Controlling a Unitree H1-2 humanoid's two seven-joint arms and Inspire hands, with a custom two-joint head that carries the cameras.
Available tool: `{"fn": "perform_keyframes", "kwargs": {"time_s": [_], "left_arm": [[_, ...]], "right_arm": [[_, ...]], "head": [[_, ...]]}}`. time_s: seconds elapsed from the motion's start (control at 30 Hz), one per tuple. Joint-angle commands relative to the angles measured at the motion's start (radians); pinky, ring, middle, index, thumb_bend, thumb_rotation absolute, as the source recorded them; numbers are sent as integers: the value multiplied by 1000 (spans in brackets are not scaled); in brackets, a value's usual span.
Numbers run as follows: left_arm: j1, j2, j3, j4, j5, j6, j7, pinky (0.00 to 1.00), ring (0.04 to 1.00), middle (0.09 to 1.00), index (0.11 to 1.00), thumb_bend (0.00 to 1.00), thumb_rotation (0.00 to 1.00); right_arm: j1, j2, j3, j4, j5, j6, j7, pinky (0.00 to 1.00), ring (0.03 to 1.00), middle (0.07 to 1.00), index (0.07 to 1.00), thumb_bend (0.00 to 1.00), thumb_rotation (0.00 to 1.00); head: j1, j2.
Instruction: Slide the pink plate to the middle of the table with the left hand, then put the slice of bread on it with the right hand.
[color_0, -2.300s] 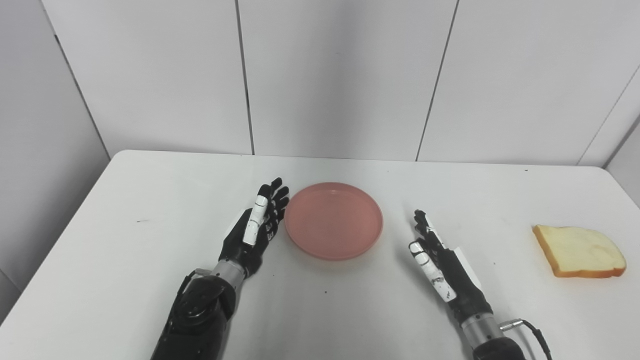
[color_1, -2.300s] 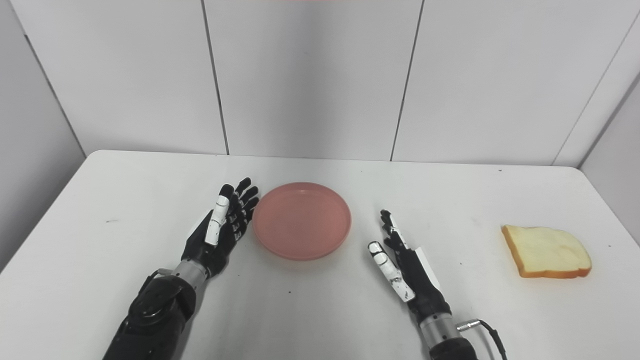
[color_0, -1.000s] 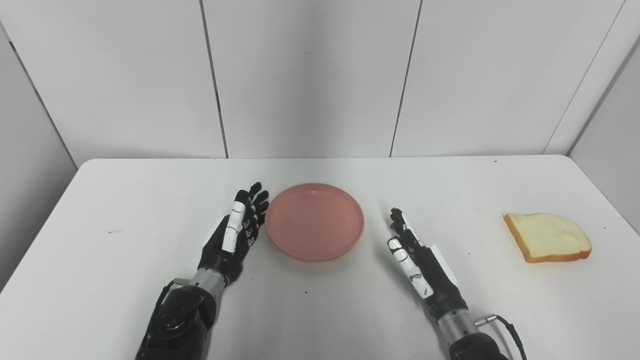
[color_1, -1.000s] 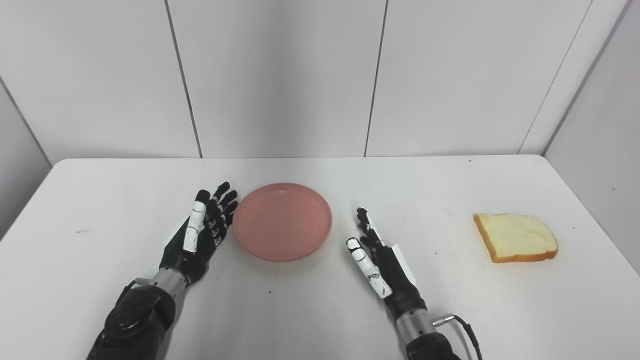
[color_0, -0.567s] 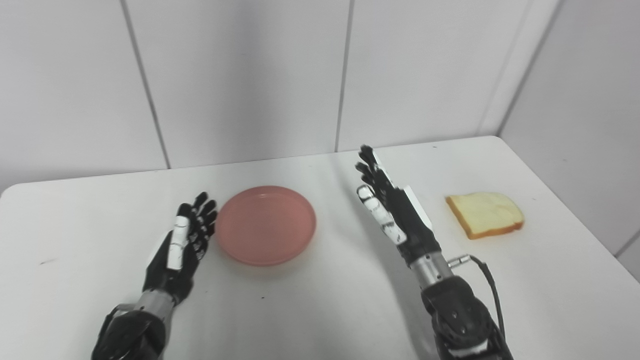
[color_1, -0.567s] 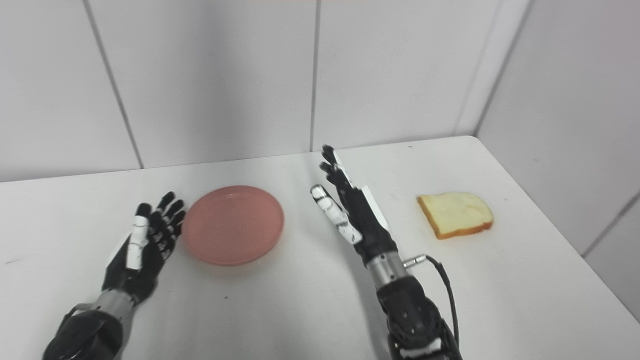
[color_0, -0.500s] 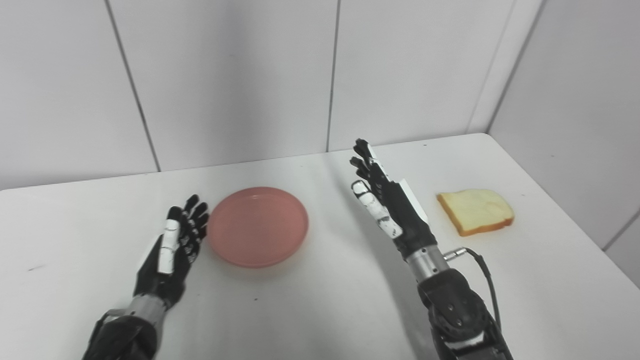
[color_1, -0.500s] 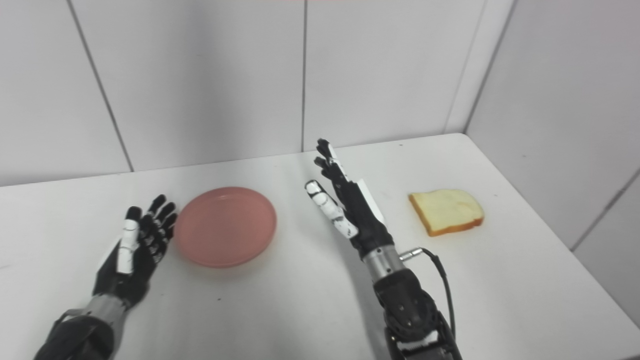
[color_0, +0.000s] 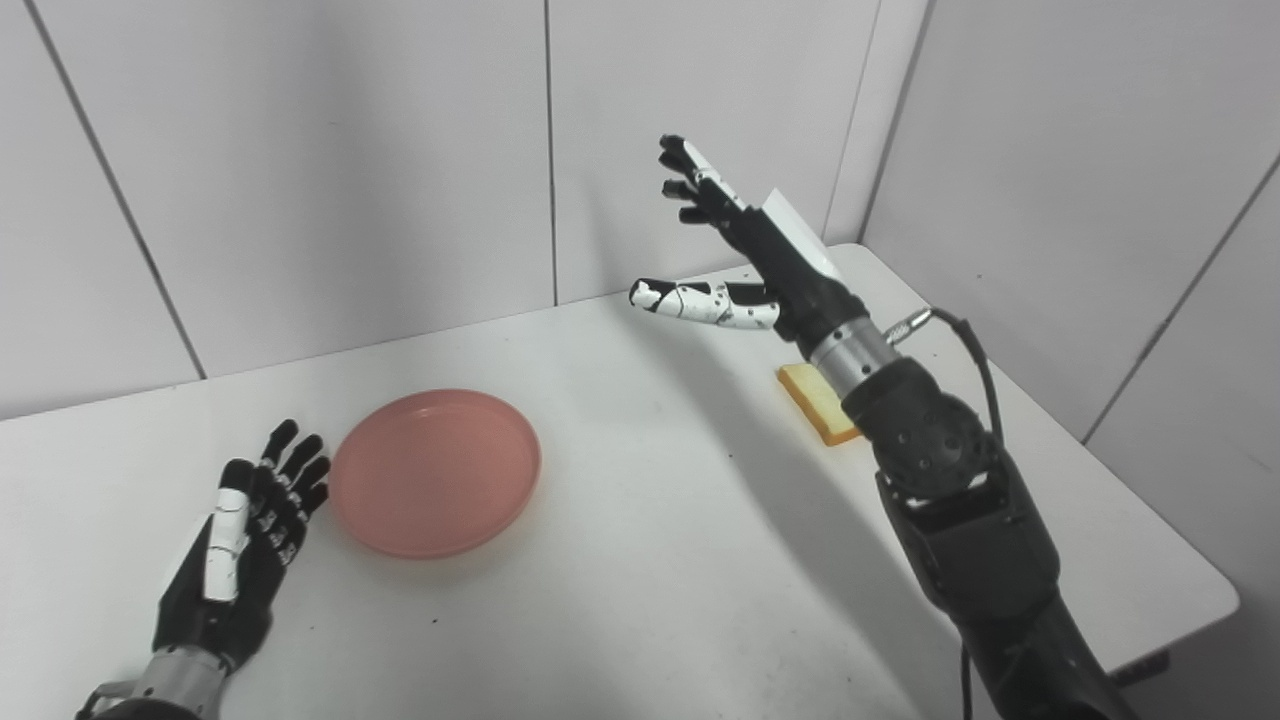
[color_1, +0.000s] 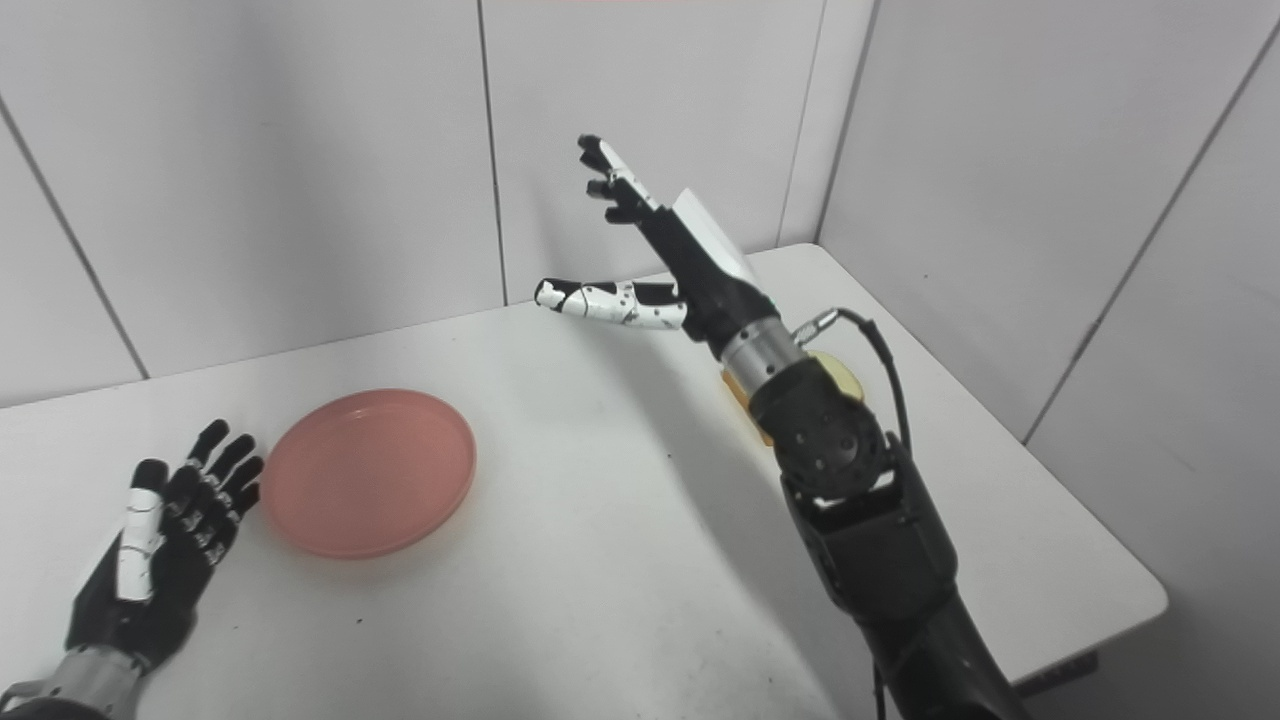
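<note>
On the white table (color_0: 640, 560) the pink plate (color_0: 435, 472) lies empty, just beside the left hand (color_0: 235, 545), which is held on edge with fingers slightly spread. Toward the right edge, the bread slice (color_0: 815, 405) sits partly hidden behind the raised right hand (color_0: 750, 265), empty, fingers apart.

Plate (color_0: 435, 472) on desk (color_0: 640, 560) just right of left hand (color_0: 240, 540); bread (color_0: 815, 402) far right, behind raised right hand (color_0: 745, 255).
</note>
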Motion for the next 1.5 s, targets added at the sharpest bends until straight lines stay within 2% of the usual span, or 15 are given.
{"fn": "perform_keyframes", "kwargs": {"time_s": [0.0,0.07,0.13,0.17,0.2,0.27,0.4,0.47,0.57,0.67,0.93,1.1,1.3,1.4,1.47], "left_arm": [[45,26,4,89,8,45,-11,973,966,967,963,919,947],[43,26,9,98,8,39,-18,973,965,965,959,918,945],[44,27,20,105,-2,37,-23,961,958,957,950,909,927],[44,30,21,106,0,36,-24,952,953,953,946,907,923],[44,32,21,109,0,34,-27,945,946,945,940,904,930],[43,35,25,116,-5,33,-33,949,946,943,938,903,926],[38,36,33,136,-20,25,-51,957,951,946,941,899,917],[32,37,39,151,-28,26,-55,957,952,947,939,910,882],[26,36,43,165,-32,19,-57,951,948,944,936,913,868],[19,37,47,175,-35,20,-62,943,944,938,929,928,864],[12,36,54,188,-39,18,-68,943,948,944,932,942,846],[14,40,54,180,-39,25,-73,946,943,939,930,947,838],[18,42,55,170,-38,25,-69,952,947,943,931,931,841],[16,43,56,177,-39,18,-73,951,946,942,929,927,841],[22,45,50,164,-24,15,-61,940,941,938,926,923,851]], "right_arm": [[-68,-111,-9,-26,8,64,62,909,955,977,973,937,438],[-72,-131,-3,-25,1,73,78,912,960,977,971,952,425],[-75,-197,11,-18,-59,78,129,916,967,973,966,982,417],[-77,-226,17,-17,-100,79,165,917,969,972,964,992,413],[-79,-252,21,-15,-143,80,209,928,976,972,960,998,363],[-90,-298,29,-14,-218,80,307,943,991,987,980,1000,379],[-112,-329,15,-6,-306,80,438,951,1000,998,993,1000,358],[-130,-358,14,13,-358,80,499,919,981,991,995,1000,272],[-147,-361,7,26,-408,79,558,916,980,990,999,1000,230],[-192,-394,29,83,-442,79,653,931,990,998,1000,1000,223],[-228,-473,149,143,-453,77,691,965,1000,1000,1000,1000,230],[-244,-476,192,182,-479,79,722,942,1000,1000,1000,1000,237],[-286,-484,309,268,-520,59,739,985,1000,1000,1000,1000,284],[-300,-486,338,285,-527,63,750,985,1000,1000,1000,1000,291],[-299,-489,365,304,-541,31,745,994,1000,1000,1000,1000,316]], "head": [[1,1],[1,1],[-12,6],[-18,9],[-18,9],[-26,12],[-30,22],[-30,24],[-32,28],[-37,29],[-34,36],[-30,37],[-34,40],[-33,41],[-28,46]]}}
